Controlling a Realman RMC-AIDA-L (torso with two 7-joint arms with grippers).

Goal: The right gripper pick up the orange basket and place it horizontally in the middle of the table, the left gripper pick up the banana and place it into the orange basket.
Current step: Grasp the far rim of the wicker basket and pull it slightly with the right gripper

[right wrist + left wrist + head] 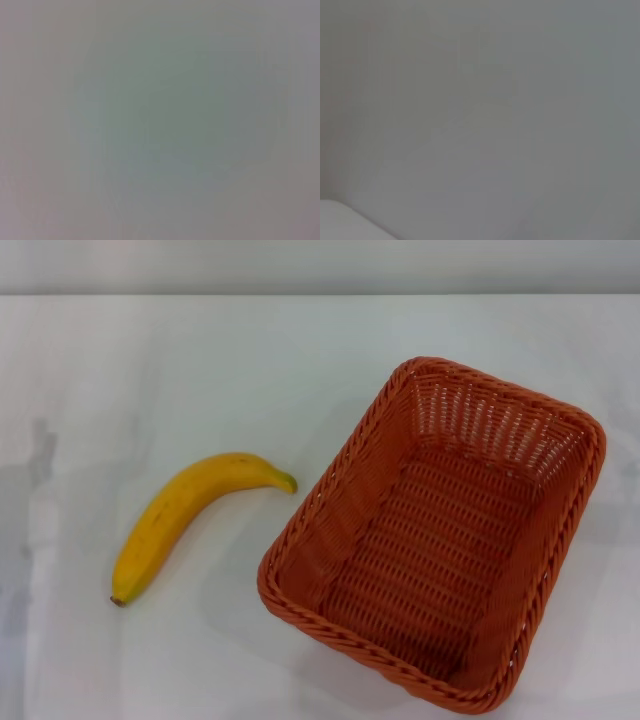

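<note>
An orange basket [437,536] of woven wicker stands on the white table [200,370] at the right, turned at a slant, with nothing inside it. To its left a yellow banana [185,522] lies flat on the table, its greenish stem end pointing toward the basket and its dark tip toward the near left. A narrow gap separates banana and basket. Neither the left gripper nor the right gripper shows in the head view. The right wrist view holds only a plain grey surface.
The table's far edge [320,295] runs across the top of the head view, with a pale wall behind it. A pale corner [350,222] sits low in the left wrist view.
</note>
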